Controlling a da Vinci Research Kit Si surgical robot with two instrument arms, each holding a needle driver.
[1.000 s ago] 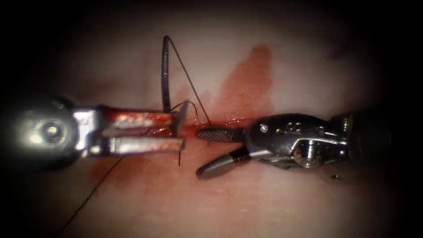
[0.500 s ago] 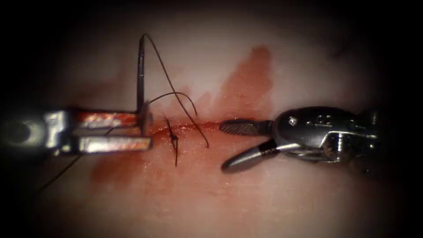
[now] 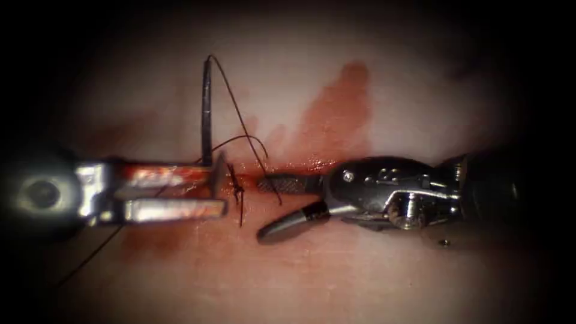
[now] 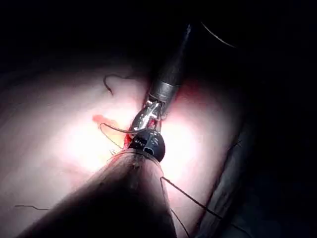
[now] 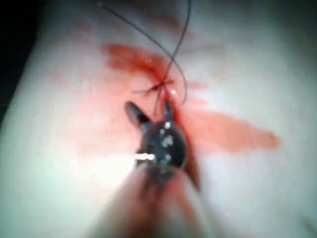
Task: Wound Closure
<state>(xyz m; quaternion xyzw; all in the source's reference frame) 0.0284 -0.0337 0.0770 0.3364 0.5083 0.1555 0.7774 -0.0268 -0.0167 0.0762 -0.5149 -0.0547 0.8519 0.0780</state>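
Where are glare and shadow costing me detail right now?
Endoscope view: dark borders swallow both shafts and glare sits on the left wrist joint; readable are the left tool holding the needle by its lower end, clear of the tissue, and the right tool open, holding nothing. Left wrist view: harsh light on the tissue, own shaft shadowed. Right wrist view: glints on the right tool.

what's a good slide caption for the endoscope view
Left hand holds the upright needle clear of the tissue; open right hand holds nothing beside the knot.
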